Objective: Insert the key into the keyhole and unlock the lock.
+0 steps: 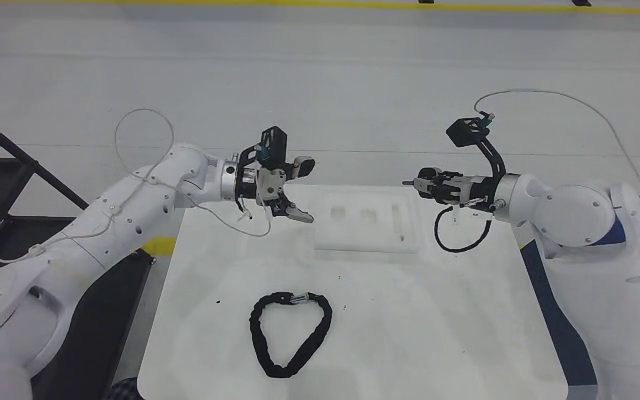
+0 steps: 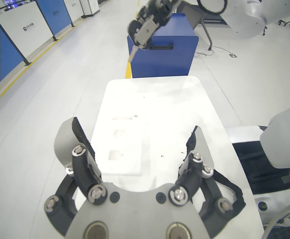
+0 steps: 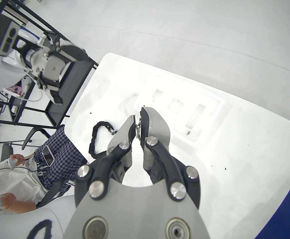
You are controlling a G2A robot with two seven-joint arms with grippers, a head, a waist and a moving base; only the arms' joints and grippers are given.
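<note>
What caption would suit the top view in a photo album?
Right gripper pinches the key, left gripper hangs open, and the black cable lock lies on the white table.

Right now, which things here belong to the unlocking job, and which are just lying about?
For the job: key, held in the shut right tool; black cable lock; open left tool.
Lying about: white foam tray.

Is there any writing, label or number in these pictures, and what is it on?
White panel: a small logo with a word, too small to read surely.
Blue panel: a pale mark, too blurred to read.
Chain lock, key, table, foam tray: no print visible.
</note>
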